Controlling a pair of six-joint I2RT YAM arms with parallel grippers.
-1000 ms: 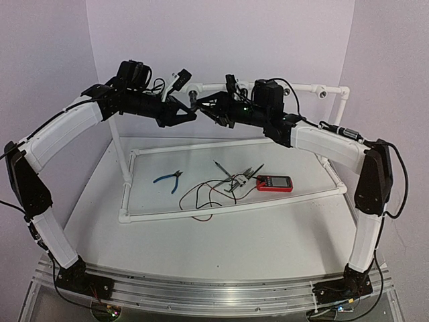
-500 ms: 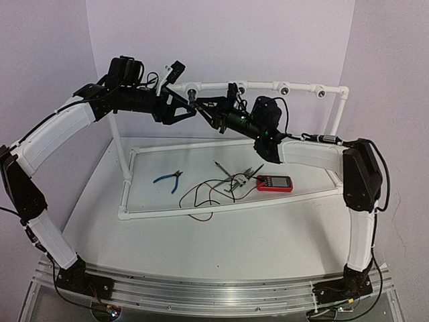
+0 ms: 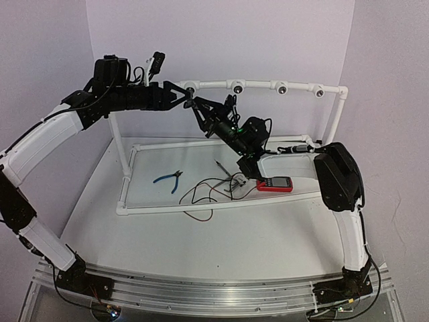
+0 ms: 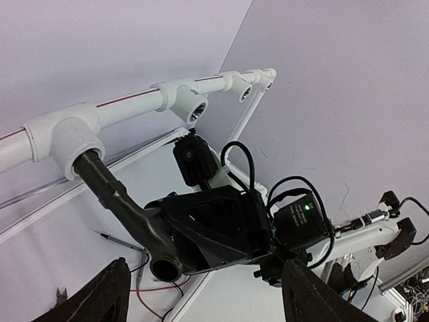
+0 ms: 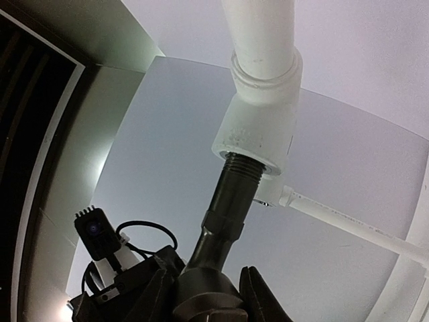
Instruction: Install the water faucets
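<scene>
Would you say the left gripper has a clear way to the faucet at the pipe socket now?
Probably yes, in part: the left gripper is open and faces the faucet, whose upper stem below the socket is bare. The right gripper clamps its lower body, so only that stem looks free.

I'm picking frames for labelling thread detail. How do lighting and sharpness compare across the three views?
Left wrist: faucet and socket crisp, own fingers dark and soft at the bottom edge. Right wrist: threads sharp, lower faucet body nearly black, background edges bowed by the lens. Top external: even soft light, faint shadows, faucet tiny.
</scene>
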